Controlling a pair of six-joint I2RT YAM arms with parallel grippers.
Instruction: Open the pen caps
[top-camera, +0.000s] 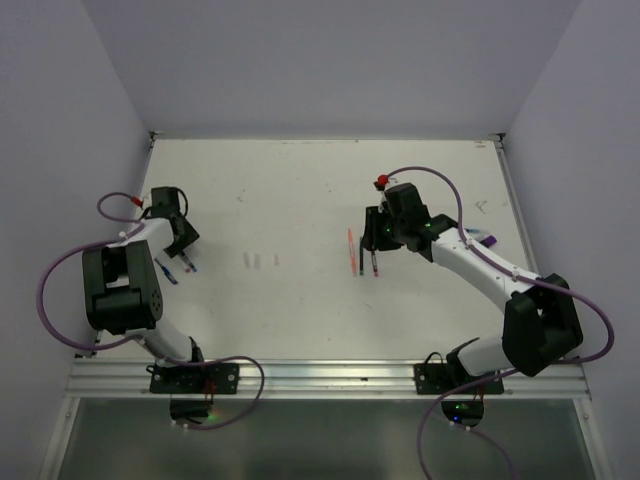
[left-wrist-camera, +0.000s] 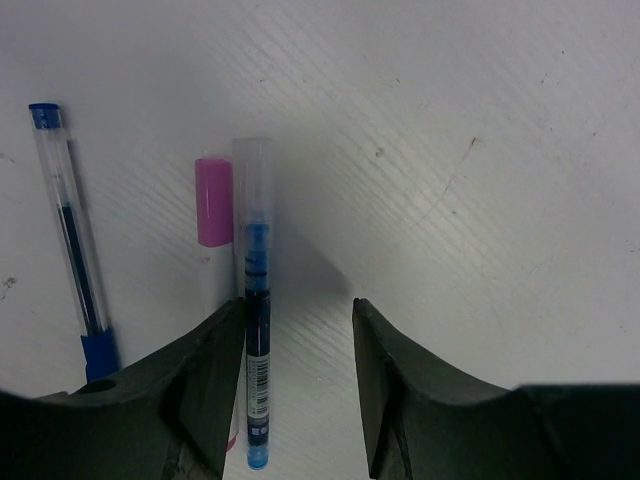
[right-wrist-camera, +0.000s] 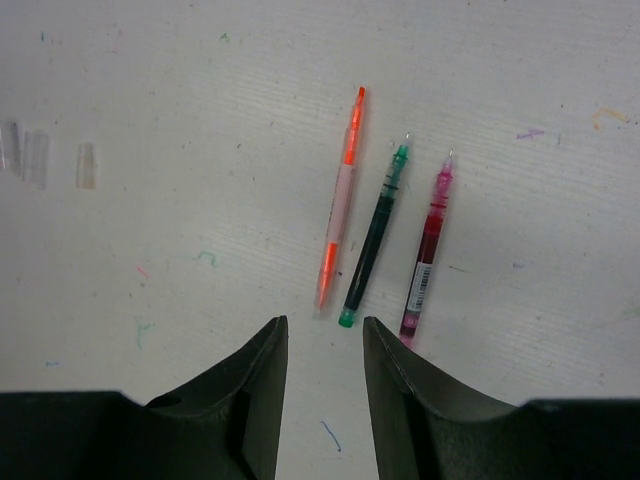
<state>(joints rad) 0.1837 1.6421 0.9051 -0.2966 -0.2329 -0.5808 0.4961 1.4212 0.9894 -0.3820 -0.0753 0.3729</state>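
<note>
At left, the left gripper (left-wrist-camera: 298, 320) (jaws parted, holding nothing) straddles a blue-ink pen (left-wrist-camera: 257, 330) lying off-centre between them; closing could roll it aside. Its clear tubular plastic cap (left-wrist-camera: 252, 180), beside a pink plastic cap (left-wrist-camera: 213, 200), points lengthwise away from the wrist. Rightward, the right gripper (right-wrist-camera: 325, 335) — slack, empty — sits near three uncapped pens (right-wrist-camera: 372, 235).

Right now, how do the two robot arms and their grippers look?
The left arm and right arm have white links with bulky black joints; a looping purple cable follows each. The left gripper and right gripper have matte black wedge-shaped fingers.
</note>
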